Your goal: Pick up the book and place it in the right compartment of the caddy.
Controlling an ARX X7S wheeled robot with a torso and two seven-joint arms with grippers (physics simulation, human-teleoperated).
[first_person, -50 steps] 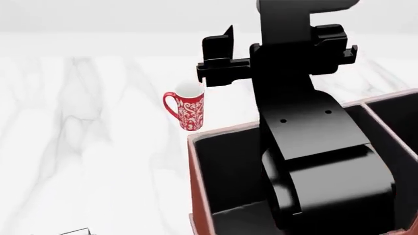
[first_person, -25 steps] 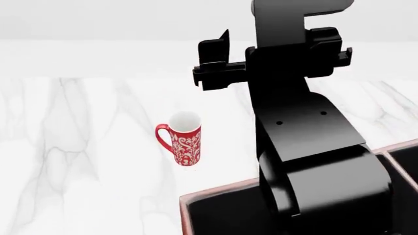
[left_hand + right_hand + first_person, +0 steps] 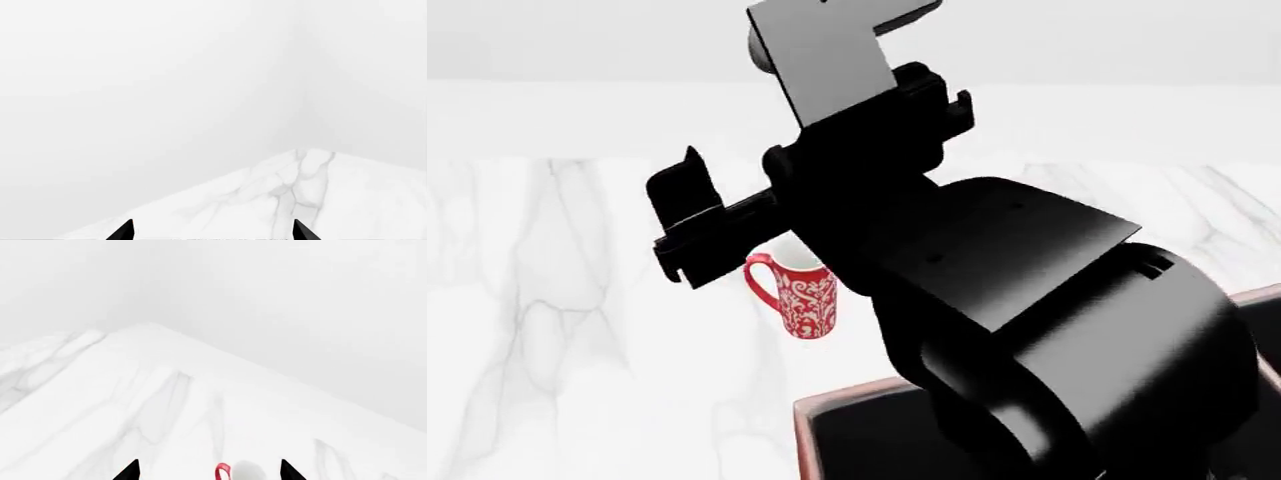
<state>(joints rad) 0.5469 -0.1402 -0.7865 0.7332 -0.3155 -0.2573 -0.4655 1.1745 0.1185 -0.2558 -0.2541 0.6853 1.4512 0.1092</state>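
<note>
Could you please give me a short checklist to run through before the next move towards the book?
1. Book located: not ok, no view shows it.
2. Right gripper open and empty: ok.
3. Left gripper open and empty: ok.
4. Right compartment of the caddy seen: not ok, a black arm hides most of the caddy.
5. Mug upright, apart from the caddy: ok.

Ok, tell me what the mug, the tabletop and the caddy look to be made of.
Mug: seemingly glazed ceramic, with a red-and-white scroll pattern, a white inside and a smooth handle. Tabletop: looks like polished white marble, going by the grey veins, though a render could equally mean laminate. Caddy: only a corner shows, a reddish-brown wall with pale trim and a black inside; possibly leather-look, too little visible to say.
</note>
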